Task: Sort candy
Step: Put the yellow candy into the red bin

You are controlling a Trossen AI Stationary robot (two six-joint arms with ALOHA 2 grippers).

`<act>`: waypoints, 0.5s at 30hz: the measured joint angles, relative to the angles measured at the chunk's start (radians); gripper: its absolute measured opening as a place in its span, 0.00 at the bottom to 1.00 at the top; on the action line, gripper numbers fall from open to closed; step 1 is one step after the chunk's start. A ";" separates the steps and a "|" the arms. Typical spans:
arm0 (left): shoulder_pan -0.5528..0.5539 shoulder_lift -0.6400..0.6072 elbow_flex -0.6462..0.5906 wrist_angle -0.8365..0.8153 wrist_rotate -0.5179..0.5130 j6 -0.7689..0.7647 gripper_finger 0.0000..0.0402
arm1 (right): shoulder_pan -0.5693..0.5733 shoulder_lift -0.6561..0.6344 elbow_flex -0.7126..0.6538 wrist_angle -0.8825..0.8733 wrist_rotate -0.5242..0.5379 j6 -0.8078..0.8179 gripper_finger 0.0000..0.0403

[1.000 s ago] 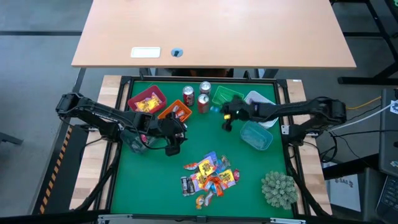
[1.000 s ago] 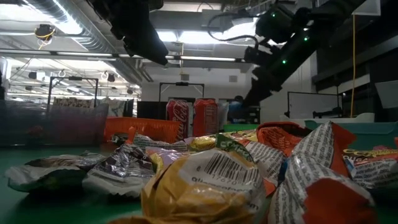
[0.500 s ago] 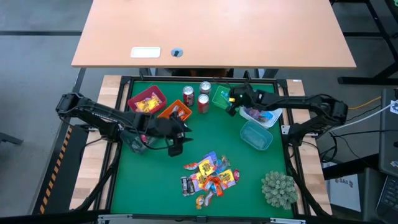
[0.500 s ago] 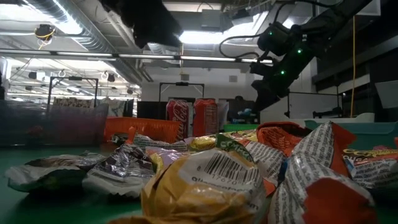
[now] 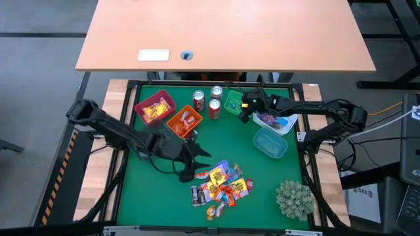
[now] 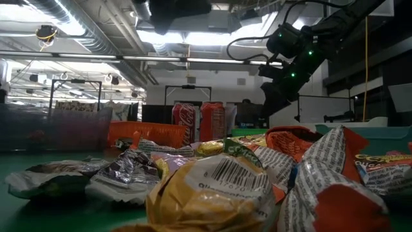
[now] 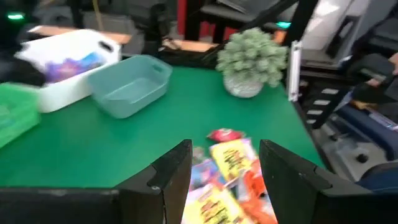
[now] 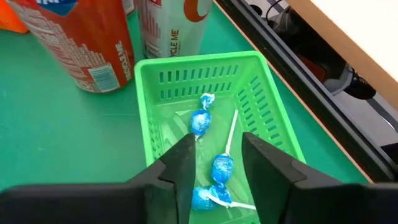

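Observation:
The candy pile (image 5: 222,187) lies on the green mat near the front and fills the foreground of the low view (image 6: 212,187). My left gripper (image 5: 192,167) hovers open just left of the pile. The pile shows past its fingers in the left wrist view (image 7: 230,168). My right gripper (image 5: 243,113) stands open above the green basket (image 8: 186,62) at the far edge. Blue-wrapped lollipops (image 8: 200,121) lie on the basket's floor, one of them (image 8: 222,168) below the gap between the fingers.
A red bin (image 5: 155,107) and an orange bin (image 5: 184,120) hold sorted sweets at the far left. Soda cans (image 5: 214,107) stand beside the green basket. A white bin (image 5: 275,121), a teal bin (image 5: 270,143) and a spiky plant ball (image 5: 293,198) line the right side.
My left gripper has swung toward the near edge and the candy pile, tipping up to a flatter angle. My right gripper has gone toward the far edge to over the green basket and then held still. A blue sweet seen by its fingertips in the low view no longer shows there.

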 joint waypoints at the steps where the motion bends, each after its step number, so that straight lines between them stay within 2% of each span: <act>1: -0.009 0.028 0.000 0.036 0.000 0.000 0.44 | 0.000 0.000 0.000 -0.003 -0.006 0.000 0.34; 6: -0.053 0.177 0.000 0.177 -0.003 0.000 0.44 | 0.000 0.000 0.000 -0.002 -0.111 0.000 0.34; 10: -0.078 0.293 0.000 0.251 -0.004 0.000 0.44 | 0.001 -0.002 0.000 -0.002 -0.278 0.001 0.32; 15: -0.084 0.398 0.000 0.260 -0.010 -0.002 0.44 | 0.009 -0.002 0.000 0.003 -0.466 0.059 0.30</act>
